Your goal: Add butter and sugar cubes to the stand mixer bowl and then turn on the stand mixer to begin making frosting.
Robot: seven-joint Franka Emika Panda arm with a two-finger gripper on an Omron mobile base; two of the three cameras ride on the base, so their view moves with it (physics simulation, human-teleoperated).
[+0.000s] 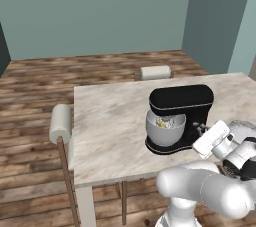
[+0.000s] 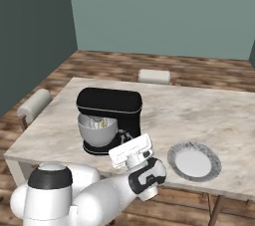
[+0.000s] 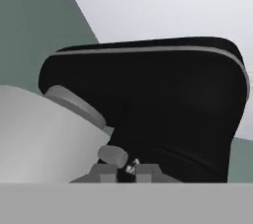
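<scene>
Black stand mixer (image 1: 181,102) | claw (image 3: 126,169) partly open at its rear side, by silver stand mixer bowl (image 1: 164,131)

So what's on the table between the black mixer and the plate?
Nothing: between the glossy black stand mixer and round grey-white plate, the right base view shows bare marble tabletop.

A home dining kitchen: marble-topped table (image 1: 110,131), cushioned chairs (image 1: 155,72), plank floor, black stand mixer (image 1: 180,116).
</scene>
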